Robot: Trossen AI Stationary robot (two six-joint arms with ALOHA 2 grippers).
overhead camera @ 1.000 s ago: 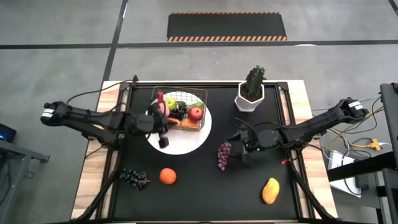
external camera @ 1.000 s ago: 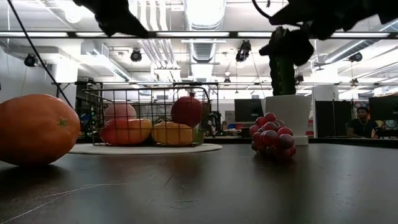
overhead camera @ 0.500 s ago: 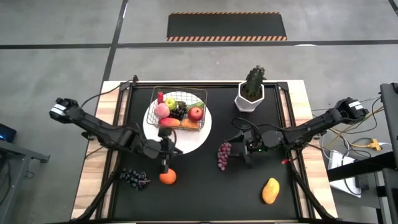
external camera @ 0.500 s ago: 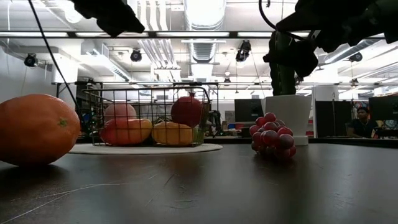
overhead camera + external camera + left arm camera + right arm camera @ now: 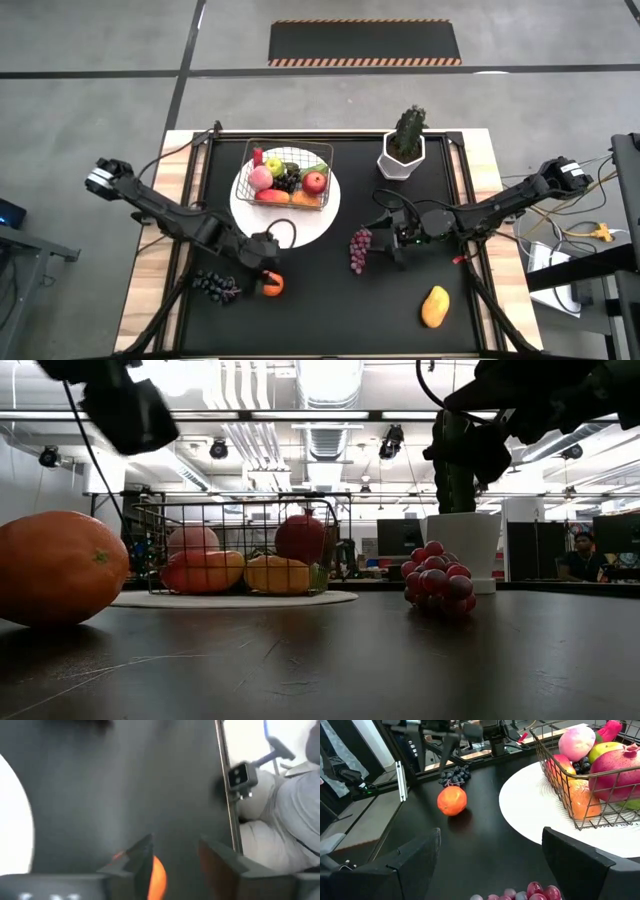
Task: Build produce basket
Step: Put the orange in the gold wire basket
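Left end effector (image 5: 268, 277) hangs low over the orange (image 5: 272, 286) near the front left of the bench (image 5: 320, 310); in the left wrist view the fingers (image 5: 137, 854) stand apart, the fruit mostly behind the left one, with nothing gripped, which looks like lining up a pick. Right end effector (image 5: 385, 243) sits just beside the red grape bunch (image 5: 358, 250) at mid-bench, jaws wide and empty, the bunch showing between them in the right wrist view, likely poised for its own pick. Basket (image 5: 290, 173) rests on the white plate (image 5: 315, 226) toward the back, already holding several fruits, an apple (image 5: 314, 182) among them. Dark grape bunch (image 5: 215, 286) lies close to the orange on its left, so room there is tight. Mango (image 5: 434, 306) sits alone front right with open bench around it. Potted plant (image 5: 404, 148) stands back right, well clear of both paths to the basket.
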